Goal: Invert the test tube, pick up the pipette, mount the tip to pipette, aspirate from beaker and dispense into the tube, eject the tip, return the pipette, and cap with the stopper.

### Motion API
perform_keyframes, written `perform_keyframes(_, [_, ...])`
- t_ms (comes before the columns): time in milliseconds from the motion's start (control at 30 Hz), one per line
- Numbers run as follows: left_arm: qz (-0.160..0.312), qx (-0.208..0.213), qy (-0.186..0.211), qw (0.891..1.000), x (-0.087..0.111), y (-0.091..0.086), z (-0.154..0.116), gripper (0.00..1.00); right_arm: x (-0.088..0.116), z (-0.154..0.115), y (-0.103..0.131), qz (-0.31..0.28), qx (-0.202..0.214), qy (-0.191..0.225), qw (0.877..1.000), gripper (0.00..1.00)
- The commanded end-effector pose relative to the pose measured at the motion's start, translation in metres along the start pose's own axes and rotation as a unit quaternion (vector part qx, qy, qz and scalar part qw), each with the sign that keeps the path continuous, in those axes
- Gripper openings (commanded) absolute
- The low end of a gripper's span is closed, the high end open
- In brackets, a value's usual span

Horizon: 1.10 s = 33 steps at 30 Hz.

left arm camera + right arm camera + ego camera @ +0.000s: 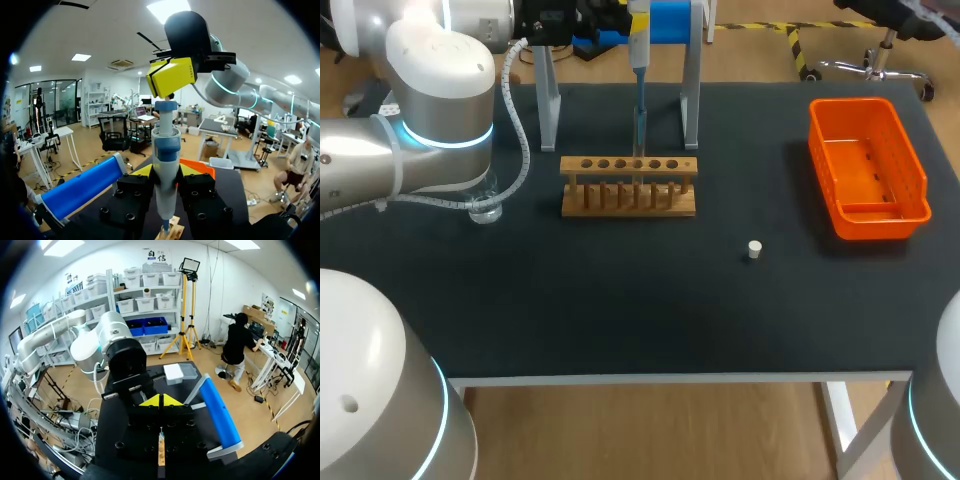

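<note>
Cannot make out the test tube. Seeing only part of the beaker [485, 208] behind the left arm, near the tabletop's left edge. Gripping the pipette [165, 150] upright in the left gripper [165, 170], over the wooden rack [629, 185] toward the back edge. Just above it, right gripper [160, 400] with tips pressed together. Toward the right edge, an orange basket [868, 165] and the stopper [754, 250].

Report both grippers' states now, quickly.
Left gripper: closed on the pipette.
Right gripper: closed, holding nothing.
</note>
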<state>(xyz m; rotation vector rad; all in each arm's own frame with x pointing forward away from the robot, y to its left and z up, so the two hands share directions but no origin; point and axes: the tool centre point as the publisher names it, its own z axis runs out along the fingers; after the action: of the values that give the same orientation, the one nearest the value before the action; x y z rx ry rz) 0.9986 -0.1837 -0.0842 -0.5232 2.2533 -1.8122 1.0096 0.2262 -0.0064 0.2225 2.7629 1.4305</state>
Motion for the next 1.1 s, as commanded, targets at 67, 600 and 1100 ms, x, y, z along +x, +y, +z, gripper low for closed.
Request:
perform_keyframes(67, [0.000,0.003,-0.001,1.000,0.000,0.001,0.001,0.00,-0.001,0.000,-0.001,0.001,0.005,0.003,1.000,0.00])
perform_keyframes(600, [0.000,0.003,-0.001,1.000,0.000,0.001,0.001,0.00,0.003,0.005,-0.010,0.004,0.015,0.011,1.000,0.00])
perform_keyframes(1100, [0.000,0.003,-0.001,1.000,0.000,0.001,0.001,0.00,0.006,0.010,-0.020,0.010,0.020,0.020,1.000,0.00])
